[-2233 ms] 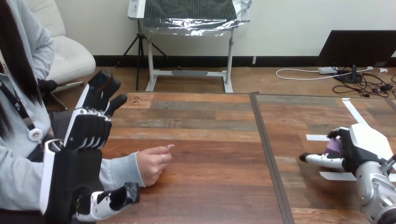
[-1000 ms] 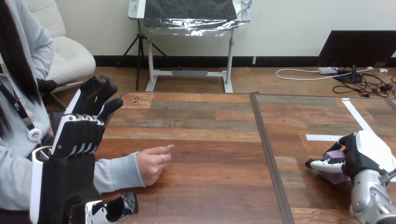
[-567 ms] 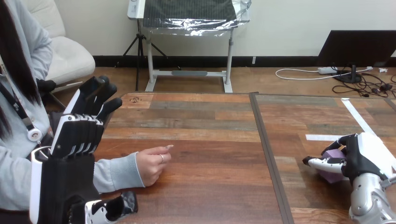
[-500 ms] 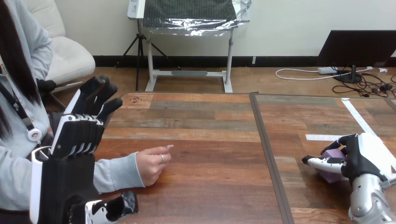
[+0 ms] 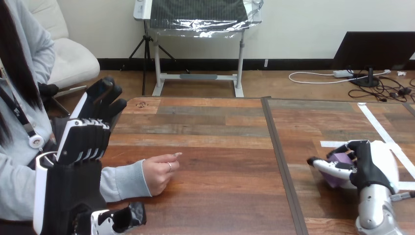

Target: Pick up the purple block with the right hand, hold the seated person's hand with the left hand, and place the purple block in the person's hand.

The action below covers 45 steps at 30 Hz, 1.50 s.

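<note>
Here we are seeing the right robot hand [image 5: 366, 165] lying low over the right half of the worktop [image 5: 220, 142], its fingers and thumb curling round the purple block [image 5: 335, 176]. The block is sitting inside that grasp, showing between thumb and fingers, and we cannot tell whether it is resting on the wood or hanging just clear of it. Strips of white tape [image 5: 334, 144] are lying on the boards just beside this hand.

At the left side, the left robot hand [image 5: 76, 171] is standing raised with its fingers straight and close together, pointing up and away, clasping nothing. The person's hand [image 5: 159, 172] is resting on the worktop just to its right, loosely curled with one finger reaching forward, coming out of a grey sleeve [image 5: 125, 181]. The left robot hand is standing in front of that sleeve, and we cannot tell whether the two are touching. The two robot hands are sitting well apart, with the worktop's dark seam [image 5: 280, 161] running between them.
</note>
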Tool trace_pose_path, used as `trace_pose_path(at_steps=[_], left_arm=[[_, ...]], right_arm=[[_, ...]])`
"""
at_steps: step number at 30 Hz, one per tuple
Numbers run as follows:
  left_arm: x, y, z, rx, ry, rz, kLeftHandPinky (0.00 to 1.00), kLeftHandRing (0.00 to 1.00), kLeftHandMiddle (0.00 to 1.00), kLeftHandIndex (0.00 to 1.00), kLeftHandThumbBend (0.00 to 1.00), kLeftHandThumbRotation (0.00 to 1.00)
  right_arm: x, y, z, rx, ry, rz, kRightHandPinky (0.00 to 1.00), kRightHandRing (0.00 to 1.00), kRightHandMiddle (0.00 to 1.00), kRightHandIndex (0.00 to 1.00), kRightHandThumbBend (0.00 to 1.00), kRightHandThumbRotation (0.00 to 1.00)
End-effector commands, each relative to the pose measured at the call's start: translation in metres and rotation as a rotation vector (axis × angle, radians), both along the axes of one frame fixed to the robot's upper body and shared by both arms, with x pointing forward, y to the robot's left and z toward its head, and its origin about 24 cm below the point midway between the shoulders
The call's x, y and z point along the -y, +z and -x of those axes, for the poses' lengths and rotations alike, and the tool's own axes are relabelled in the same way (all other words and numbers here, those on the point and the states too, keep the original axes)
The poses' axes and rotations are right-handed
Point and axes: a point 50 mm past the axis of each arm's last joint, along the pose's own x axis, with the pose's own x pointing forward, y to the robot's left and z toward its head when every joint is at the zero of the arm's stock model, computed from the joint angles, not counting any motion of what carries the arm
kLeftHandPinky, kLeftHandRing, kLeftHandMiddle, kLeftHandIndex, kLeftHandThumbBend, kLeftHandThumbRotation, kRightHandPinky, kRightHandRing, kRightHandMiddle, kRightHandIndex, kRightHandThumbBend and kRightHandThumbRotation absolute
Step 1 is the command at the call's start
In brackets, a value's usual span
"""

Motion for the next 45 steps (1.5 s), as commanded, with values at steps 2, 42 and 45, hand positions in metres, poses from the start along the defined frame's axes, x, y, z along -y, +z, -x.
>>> trace_pose_path(at_steps=[2, 42, 45], left_arm=[[0.0, 0.01, -0.012, 0.073, -0.019, -0.013, 0.87, 0.91, 0.92, 0.89, 0.97, 0.58], [-0.008, 0.01, -0.025, -0.024, 0.051, -0.255, 0.89, 0.96, 0.99, 0.98, 1.0, 0.57], [-0.011, 0.01, -0.025, -0.032, 0.102, -0.336, 0.89, 0.97, 1.0, 0.99, 1.0, 0.61]], right_arm=[[-0.012, 0.028, -0.024, 0.162, 0.027, -0.086, 0.05, 0.09, 0.15, 0.18, 0.36, 0.21], [-0.036, 0.058, -0.04, 0.404, 0.11, -0.292, 0.04, 0.08, 0.13, 0.16, 0.29, 0.33], [-0.038, 0.059, -0.04, 0.417, 0.112, -0.307, 0.04, 0.08, 0.13, 0.16, 0.29, 0.33]])
